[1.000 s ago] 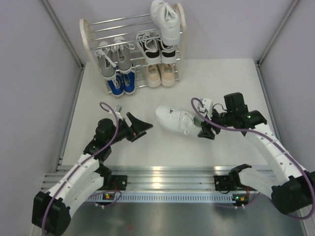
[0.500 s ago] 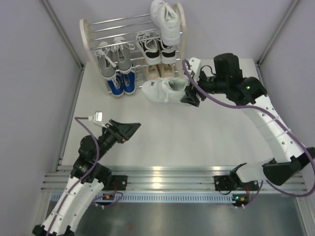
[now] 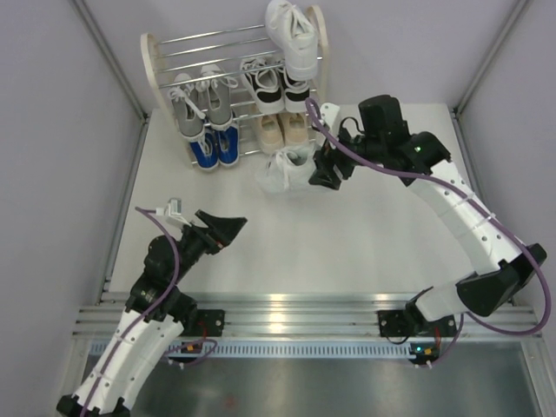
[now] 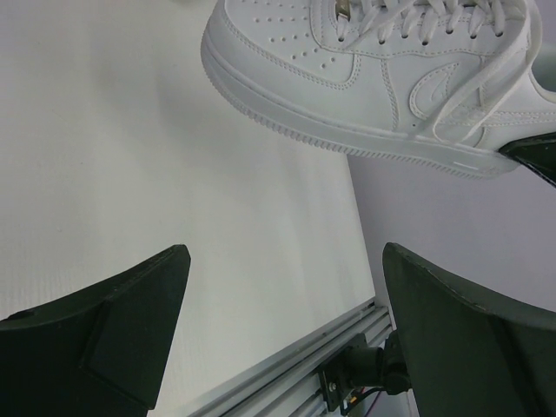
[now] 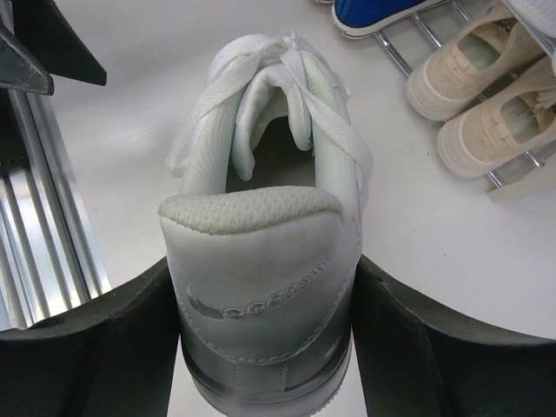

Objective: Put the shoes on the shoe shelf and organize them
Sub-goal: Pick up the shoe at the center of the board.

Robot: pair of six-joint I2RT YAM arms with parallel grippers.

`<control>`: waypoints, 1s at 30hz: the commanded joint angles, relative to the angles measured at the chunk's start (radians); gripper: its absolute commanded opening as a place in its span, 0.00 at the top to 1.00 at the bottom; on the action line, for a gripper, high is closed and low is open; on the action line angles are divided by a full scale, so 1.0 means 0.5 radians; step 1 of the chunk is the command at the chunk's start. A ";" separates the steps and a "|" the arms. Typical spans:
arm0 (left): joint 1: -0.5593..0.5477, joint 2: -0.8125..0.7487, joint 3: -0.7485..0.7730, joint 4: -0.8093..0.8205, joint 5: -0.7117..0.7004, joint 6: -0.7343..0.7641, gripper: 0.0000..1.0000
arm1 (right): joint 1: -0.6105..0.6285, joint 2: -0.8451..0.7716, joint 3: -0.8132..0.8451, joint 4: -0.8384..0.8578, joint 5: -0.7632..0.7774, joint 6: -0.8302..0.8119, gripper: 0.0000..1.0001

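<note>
My right gripper is shut on the heel of an all-white sneaker and holds it in the air just in front of the shoe shelf. The right wrist view shows both fingers pressed on the heel. The shelf holds grey sneakers, black-and-white ones, blue ones, beige ones and one white sneaker on top. My left gripper is open and empty, low at the near left; its wrist view shows the held sneaker ahead.
Grey walls close the table on the left, right and back. An aluminium rail runs along the near edge by the arm bases. The top-left rods of the shelf carry nothing.
My right gripper lifted the white sneaker off the table and carried it back-left to the shelf front, turning its toe downward. My left arm moved slightly to the left.
</note>
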 commanded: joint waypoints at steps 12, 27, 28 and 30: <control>-0.004 -0.252 -0.004 -0.128 -0.099 -0.035 0.02 | 0.080 0.263 0.930 0.479 -0.111 0.363 1.00; -0.004 -0.222 0.060 -0.205 -0.206 -0.013 0.02 | 0.099 0.775 1.741 0.817 -0.015 0.627 1.00; -0.004 -0.216 0.057 -0.205 -0.212 -0.010 0.02 | 0.096 0.806 1.762 0.841 -0.003 0.637 1.00; -0.001 -0.200 0.057 -0.202 -0.221 -0.010 0.02 | 0.093 0.840 1.830 0.869 0.018 0.658 1.00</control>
